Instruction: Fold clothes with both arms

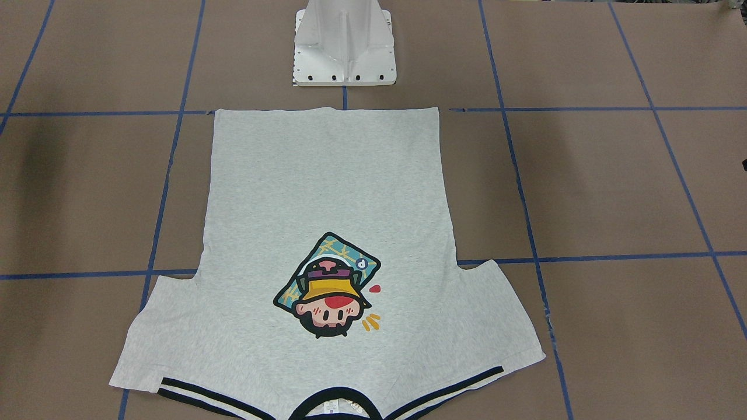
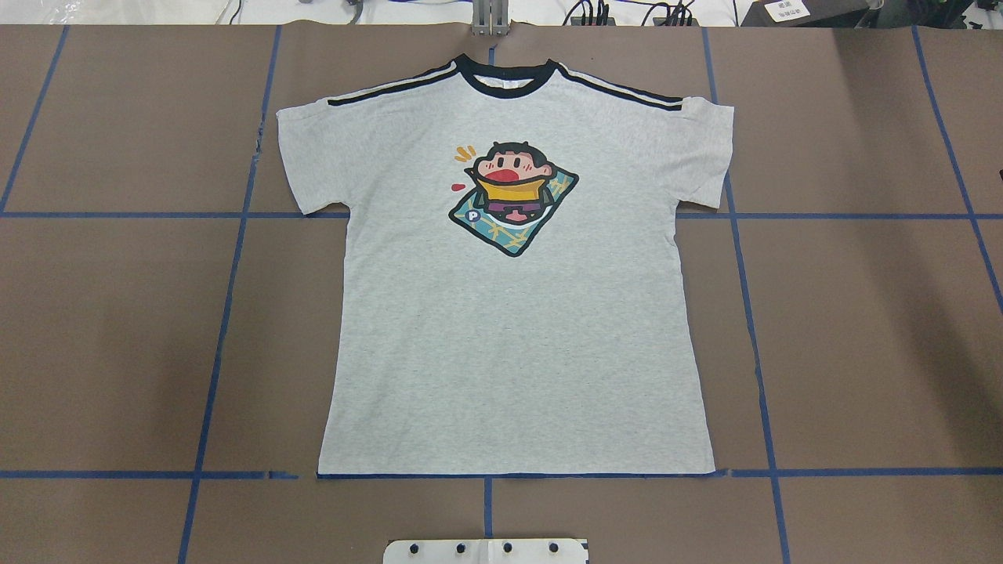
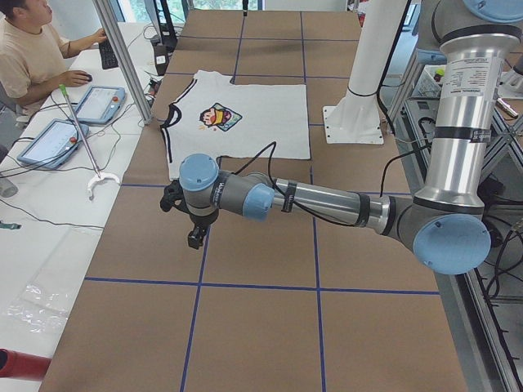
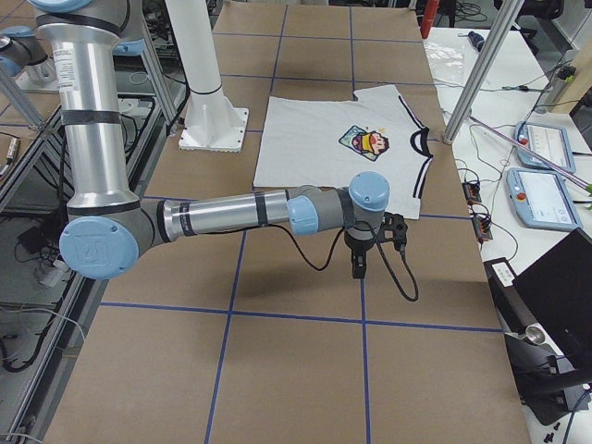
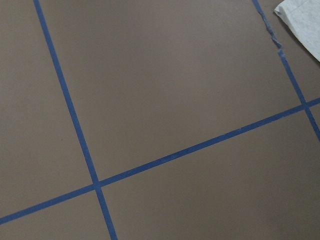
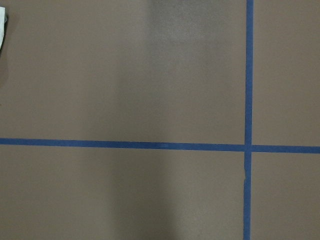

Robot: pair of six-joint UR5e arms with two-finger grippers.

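Observation:
The clothes are one light grey T-shirt (image 2: 509,329) lying flat and spread out, face up, its cartoon print (image 2: 513,196) showing. Its collar points away from the robot and its hem (image 1: 327,111) lies near the pedestal. My left arm (image 3: 327,200) reaches out low over the bare table beside the shirt, and my left gripper (image 3: 194,237) points down there. My right arm (image 4: 240,213) does the same on the other side, with my right gripper (image 4: 359,268) above the mat. Whether either is open or shut I cannot tell. A shirt corner (image 5: 305,25) shows in the left wrist view.
The brown mat carries a grid of blue tape lines (image 2: 227,258). The white pedestal (image 1: 344,52) stands just behind the hem. Along the far table edge are tablets (image 3: 98,102), cables and a seated person (image 3: 33,57). A metal frame post (image 4: 472,83) rises near the collar.

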